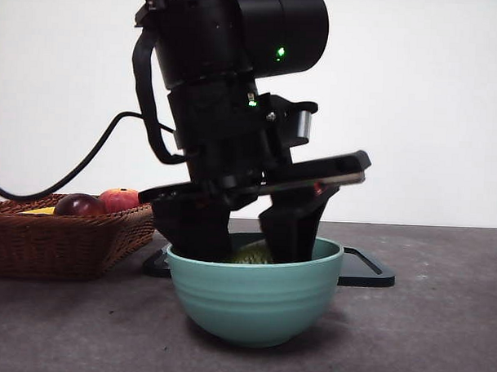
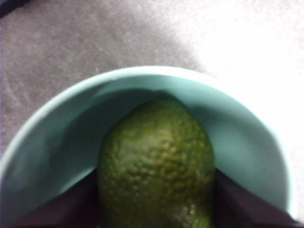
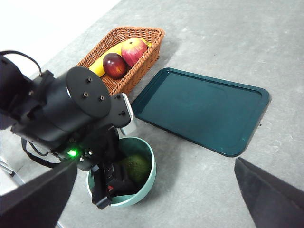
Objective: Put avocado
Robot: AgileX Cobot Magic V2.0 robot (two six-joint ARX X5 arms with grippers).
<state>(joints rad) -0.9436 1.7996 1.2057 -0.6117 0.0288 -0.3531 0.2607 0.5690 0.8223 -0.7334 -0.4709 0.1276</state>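
Nearest in the front view stands a pale green bowl (image 1: 254, 294) on the grey worktop (image 1: 423, 339). The left gripper (image 1: 248, 235) reaches down into it from above, its two black fingers (image 1: 294, 228) dipping below the rim, one on each side of the avocado (image 1: 251, 253). Only the top of the avocado shows above the rim there. In the left wrist view the avocado (image 2: 156, 166) fills the space between the two dark fingers, its pebbled olive skin reaching both of them, with the inner wall of the bowl (image 2: 247, 142) curving around behind it. The fingers are opening around the avocado, which sits low inside the bowl; whether it rests on the bottom cannot be told.

Just behind the bowl lies a flat dark green tray (image 1: 366, 270), seen more fully in the right wrist view (image 3: 199, 110). To the left stands a woven wicker basket (image 1: 59, 241), holding a dark maroon fruit (image 1: 78, 204), a red-orange fruit (image 1: 120, 199) and a yellow banana (image 3: 100, 65).

The right gripper (image 3: 156, 199) hangs high above the worktop, looking down on the bowl, tray and basket, its fingers wide apart and holding nothing.
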